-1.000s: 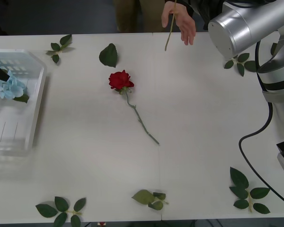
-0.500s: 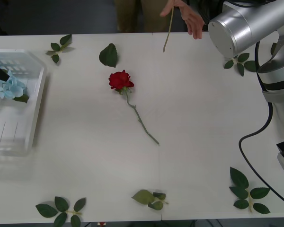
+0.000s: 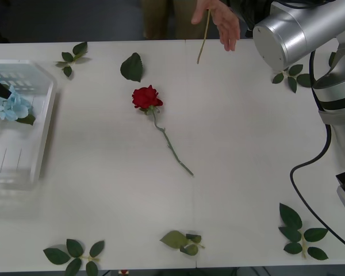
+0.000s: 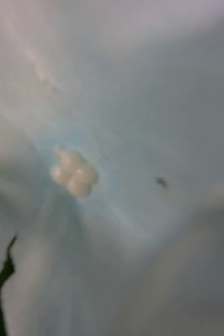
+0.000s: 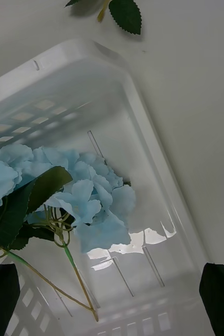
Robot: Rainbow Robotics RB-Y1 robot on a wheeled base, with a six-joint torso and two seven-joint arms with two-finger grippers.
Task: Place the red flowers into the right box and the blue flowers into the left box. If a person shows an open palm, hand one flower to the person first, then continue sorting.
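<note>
A: Status? Left gripper (image 5: 112, 294) is spread wide, holding nothing, hovering over the left box (image 5: 159, 173) with the blue flowers (image 5: 75, 194) lying inside.

B: Right gripper's fingers, shut. One of the red flowers (image 3: 146, 98) lies mid-table, well apart from both arms.

A: Risk: person's hand (image 3: 218, 20) reaches for the stem (image 3: 202, 37) in the right gripper at the far edge. A reach for the rose could clip it.

B: Versus a second ago: hand and stem in about the same place. Rose unmoved.
</note>
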